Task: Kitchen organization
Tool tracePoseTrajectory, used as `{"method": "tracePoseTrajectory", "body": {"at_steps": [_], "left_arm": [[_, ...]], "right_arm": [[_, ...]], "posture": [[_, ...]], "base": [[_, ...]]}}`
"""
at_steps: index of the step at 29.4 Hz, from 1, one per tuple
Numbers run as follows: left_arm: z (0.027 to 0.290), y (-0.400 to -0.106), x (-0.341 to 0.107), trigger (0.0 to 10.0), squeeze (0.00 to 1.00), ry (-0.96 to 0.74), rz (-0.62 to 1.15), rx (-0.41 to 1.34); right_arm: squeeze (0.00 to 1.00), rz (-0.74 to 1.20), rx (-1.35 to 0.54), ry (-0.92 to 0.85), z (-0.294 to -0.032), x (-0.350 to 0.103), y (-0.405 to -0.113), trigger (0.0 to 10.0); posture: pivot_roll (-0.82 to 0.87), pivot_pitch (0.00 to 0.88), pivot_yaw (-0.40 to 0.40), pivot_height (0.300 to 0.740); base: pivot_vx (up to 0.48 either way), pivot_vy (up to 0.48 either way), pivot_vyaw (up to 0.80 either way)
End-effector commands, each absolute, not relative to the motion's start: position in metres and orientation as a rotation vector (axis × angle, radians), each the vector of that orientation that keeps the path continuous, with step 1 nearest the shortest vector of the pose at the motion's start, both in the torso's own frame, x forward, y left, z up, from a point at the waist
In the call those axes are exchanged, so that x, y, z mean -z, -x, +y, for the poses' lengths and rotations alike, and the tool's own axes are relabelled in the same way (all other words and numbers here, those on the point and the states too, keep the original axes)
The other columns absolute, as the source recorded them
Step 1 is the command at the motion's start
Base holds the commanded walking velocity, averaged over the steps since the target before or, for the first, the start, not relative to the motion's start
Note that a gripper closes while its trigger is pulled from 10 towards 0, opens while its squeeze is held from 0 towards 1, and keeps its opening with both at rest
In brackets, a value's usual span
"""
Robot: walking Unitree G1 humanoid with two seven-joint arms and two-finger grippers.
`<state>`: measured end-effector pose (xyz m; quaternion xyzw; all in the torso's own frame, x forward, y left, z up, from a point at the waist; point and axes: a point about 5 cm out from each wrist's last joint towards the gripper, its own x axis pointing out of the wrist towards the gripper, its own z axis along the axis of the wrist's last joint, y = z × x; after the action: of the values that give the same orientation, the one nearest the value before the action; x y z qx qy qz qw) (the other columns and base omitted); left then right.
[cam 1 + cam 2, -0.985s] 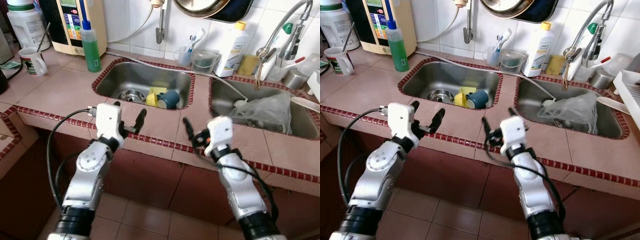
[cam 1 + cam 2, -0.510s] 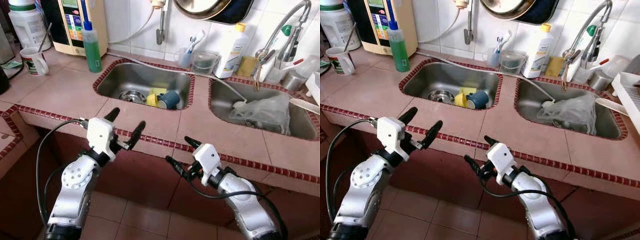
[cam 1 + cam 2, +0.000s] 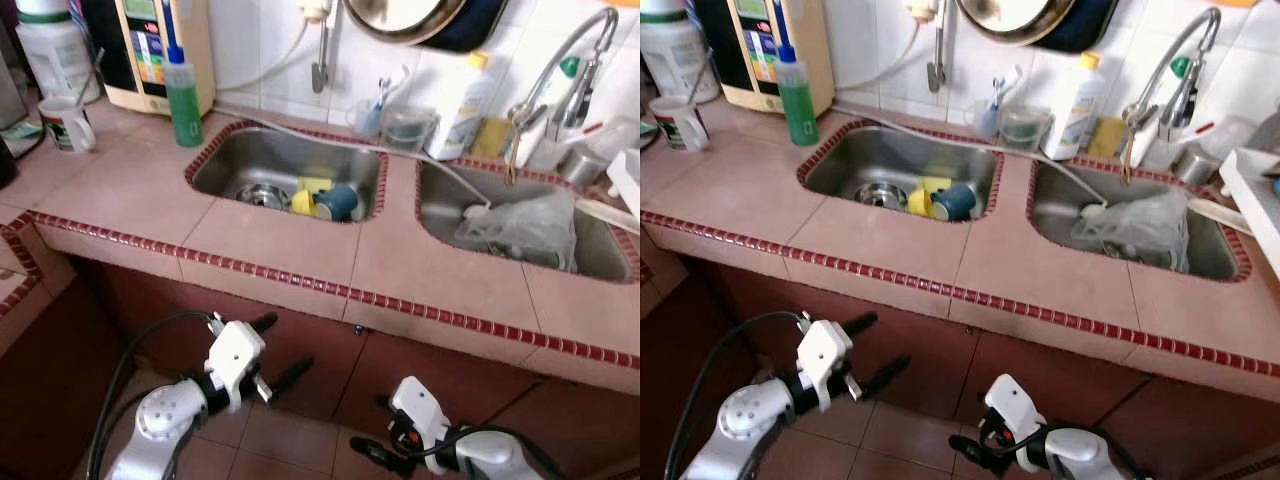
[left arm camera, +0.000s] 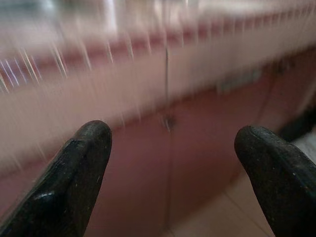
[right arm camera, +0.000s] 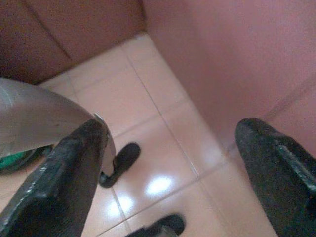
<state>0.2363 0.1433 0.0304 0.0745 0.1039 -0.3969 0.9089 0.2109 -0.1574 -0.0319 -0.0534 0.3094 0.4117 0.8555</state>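
The left sink (image 3: pixel 250 152) holds a blue cup (image 3: pixel 337 201) on its side, a yellow item (image 3: pixel 308 191) and a small steel bowl (image 3: pixel 263 194). A crumpled plastic bag (image 3: pixel 522 226) lies in the right sink (image 3: pixel 436 205). Both arms hang low in front of the brown cabinet, below the counter edge. My left gripper (image 3: pixel 280 348) is open and holds nothing; its wrist view looks at the blurred cabinet front between its fingers (image 4: pixel 74 173). My right gripper (image 3: pixel 372 430) is open too, well above the tiled floor (image 5: pixel 163 123), with nothing between its fingers (image 5: pixel 74 182).
A green soap bottle (image 3: pixel 183 90), a mug (image 3: pixel 65 122) and a water appliance (image 3: pixel 150 45) stand at the back left. A white bottle (image 3: pixel 463 92), a clear tub (image 3: pixel 408 125) and a faucet (image 3: pixel 560 70) line the tiled wall. The counter's red-trimmed edge (image 3: pixel 300 283) juts out above the arms.
Both arms have dropped from counter height to below the counter edge, the right one further than the left. Both grippers stay open and nothing was picked up.
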Motion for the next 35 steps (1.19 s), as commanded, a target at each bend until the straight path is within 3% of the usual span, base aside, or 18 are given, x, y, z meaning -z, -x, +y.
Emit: {"method": "tracePoseTrajectory", "body": {"at_steps": [1,10,12,28,35], "left_arm": [[0.144,-0.233,-0.016,10.0,0.0,-0.158,0.283,0.821],[0.152,-0.205,0.047,10.0,0.0,-0.115,0.655,0.728],[0.156,-0.189,0.067,10.0,0.0,-0.124,0.795,0.651],[0.181,-0.165,0.09,10.0,0.0,-0.187,1.018,0.351],[0.172,-0.16,0.094,10.0,0.0,-0.231,1.042,0.394]], "right_arm": [[0.0,0.681,-0.79,0.1,-0.166,0.037,-0.212,10.0],[0.0,0.827,-0.573,0.042,-0.169,0.067,-0.192,10.0],[0.0,0.86,-0.447,0.013,-0.171,0.075,-0.184,10.0],[0.0,1.016,-0.02,-0.027,-0.2,0.098,-0.138,10.0],[0.0,1.045,0.021,-0.011,-0.2,0.103,-0.126,10.0]], "posture": [[0.07,0.0,-0.082,0.731],[0.04,0.0,-0.051,0.731],[0.03,0.0,-0.036,0.731],[-0.01,0.0,-0.002,0.731],[0.0,0.0,-0.018,0.731]], "base": [[0.0,0.0,0.0],[0.0,0.0,0.0],[0.0,0.0,0.0],[0.0,0.0,0.0],[0.0,0.0,0.0]]}}
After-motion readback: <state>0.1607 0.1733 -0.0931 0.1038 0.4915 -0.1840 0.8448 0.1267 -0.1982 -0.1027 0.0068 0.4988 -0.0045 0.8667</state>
